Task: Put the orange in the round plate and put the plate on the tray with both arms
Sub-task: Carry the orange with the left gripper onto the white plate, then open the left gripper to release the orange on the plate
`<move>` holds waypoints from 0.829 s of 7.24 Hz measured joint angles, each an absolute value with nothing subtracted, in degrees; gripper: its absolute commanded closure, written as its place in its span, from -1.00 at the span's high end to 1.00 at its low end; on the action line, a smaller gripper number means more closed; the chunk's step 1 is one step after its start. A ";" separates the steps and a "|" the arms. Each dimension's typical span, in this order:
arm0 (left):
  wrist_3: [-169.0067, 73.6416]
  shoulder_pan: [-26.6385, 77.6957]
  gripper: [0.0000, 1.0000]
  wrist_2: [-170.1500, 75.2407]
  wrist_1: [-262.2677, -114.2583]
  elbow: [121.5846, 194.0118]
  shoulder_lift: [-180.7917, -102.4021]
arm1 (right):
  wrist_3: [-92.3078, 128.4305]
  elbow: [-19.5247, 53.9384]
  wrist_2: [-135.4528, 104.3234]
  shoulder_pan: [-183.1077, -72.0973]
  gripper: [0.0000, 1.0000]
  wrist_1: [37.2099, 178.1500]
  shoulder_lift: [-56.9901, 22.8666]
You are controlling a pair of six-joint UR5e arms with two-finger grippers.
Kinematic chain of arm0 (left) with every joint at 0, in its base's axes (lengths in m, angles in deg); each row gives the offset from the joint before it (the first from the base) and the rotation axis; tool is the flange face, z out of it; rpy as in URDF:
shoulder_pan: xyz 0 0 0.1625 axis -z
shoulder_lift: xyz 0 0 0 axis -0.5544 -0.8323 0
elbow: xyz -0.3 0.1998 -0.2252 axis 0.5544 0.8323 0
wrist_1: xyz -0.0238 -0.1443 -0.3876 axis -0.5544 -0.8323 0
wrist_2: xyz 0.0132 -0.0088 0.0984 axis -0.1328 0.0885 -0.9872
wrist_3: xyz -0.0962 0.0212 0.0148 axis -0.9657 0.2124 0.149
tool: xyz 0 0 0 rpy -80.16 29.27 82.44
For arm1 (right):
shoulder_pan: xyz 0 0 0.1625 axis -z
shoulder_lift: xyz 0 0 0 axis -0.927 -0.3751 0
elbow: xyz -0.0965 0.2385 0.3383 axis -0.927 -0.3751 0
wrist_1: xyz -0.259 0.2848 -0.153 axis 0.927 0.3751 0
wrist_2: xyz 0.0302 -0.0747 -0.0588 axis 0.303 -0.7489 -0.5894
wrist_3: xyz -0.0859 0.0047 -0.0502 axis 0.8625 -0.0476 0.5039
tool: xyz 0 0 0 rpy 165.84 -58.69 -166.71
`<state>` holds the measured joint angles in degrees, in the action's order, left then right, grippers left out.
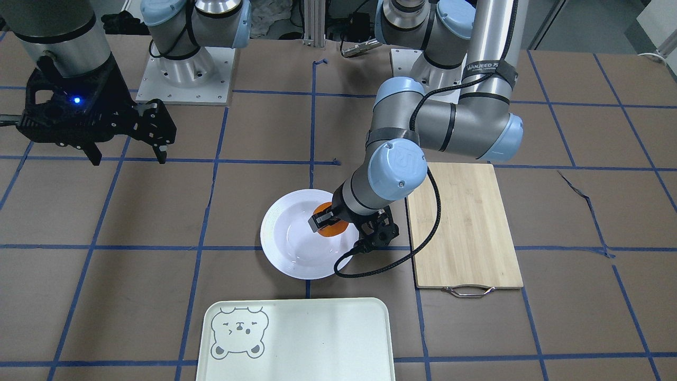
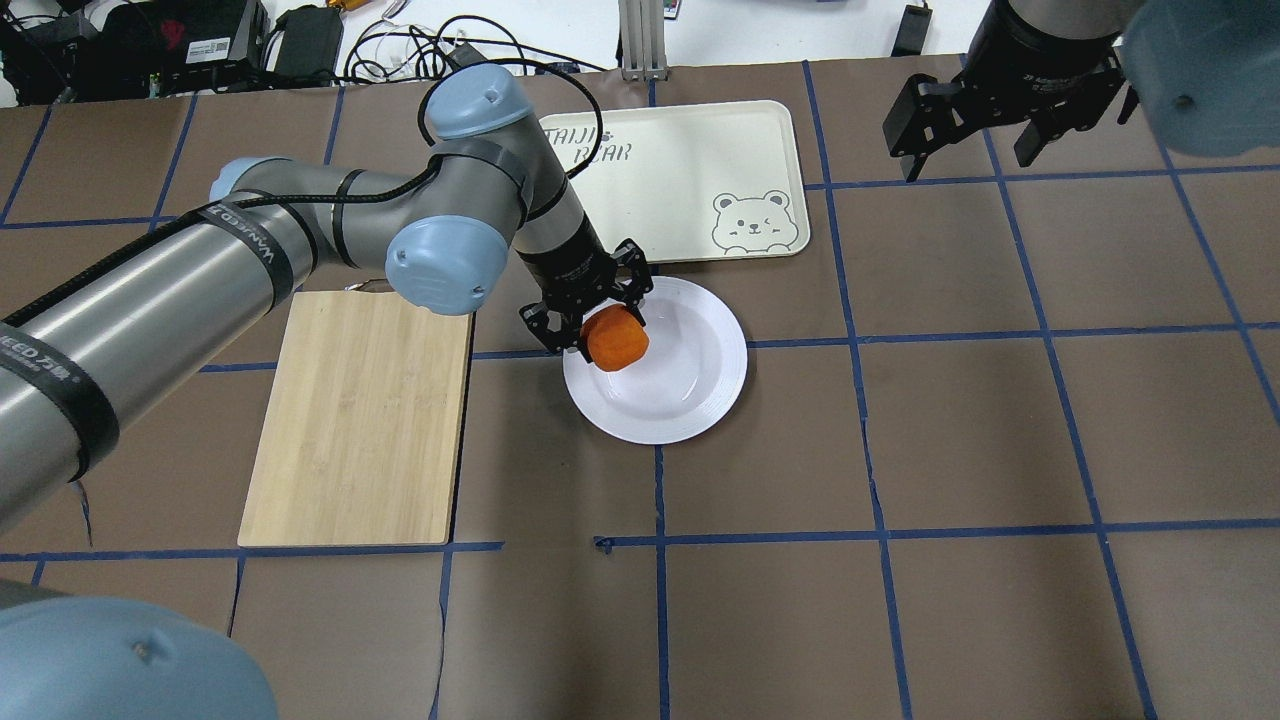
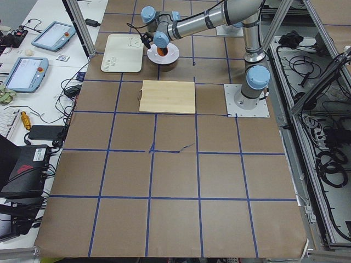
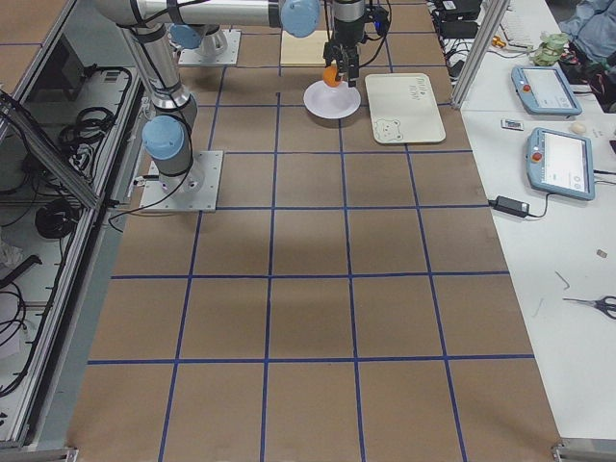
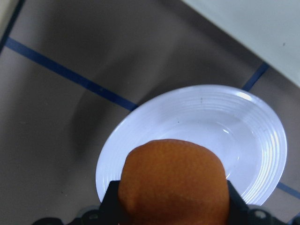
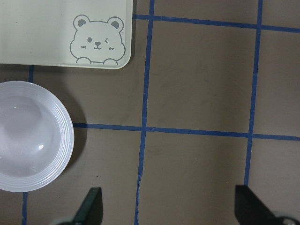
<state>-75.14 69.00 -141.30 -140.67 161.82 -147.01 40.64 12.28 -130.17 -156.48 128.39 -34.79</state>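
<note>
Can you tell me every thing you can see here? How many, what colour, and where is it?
orange: one, bright orange, held in the left tool over the round plate.
round plate: one, white, on the table beside the tray, not on it.
tray: one, pale with a grey bear face, bare.
cutting board: one, light wood, next to the plate.
table: one, brown with blue tape lines.
tablets: two, blue-edged, on the side desk.
left arm: one, silver-grey with blue caps.
right arm: one, same colours.
left tool: one, black, shut on the orange.
right tool: one, black, open, holding nothing.
</note>
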 measured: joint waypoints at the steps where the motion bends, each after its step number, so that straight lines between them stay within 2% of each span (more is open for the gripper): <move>1: -75.35 69.97 0.32 -140.25 -139.45 161.92 -147.80 | 40.63 12.28 -130.17 -156.48 1.00 128.37 -34.79; 2: -76.35 70.89 0.99 -139.64 -137.28 161.92 -148.48 | 40.63 12.28 -130.17 -156.48 1.00 128.38 -34.79; 6: -76.04 71.32 1.00 -146.00 -133.26 160.98 -146.96 | 40.63 12.28 -130.17 -156.47 1.00 128.35 -34.79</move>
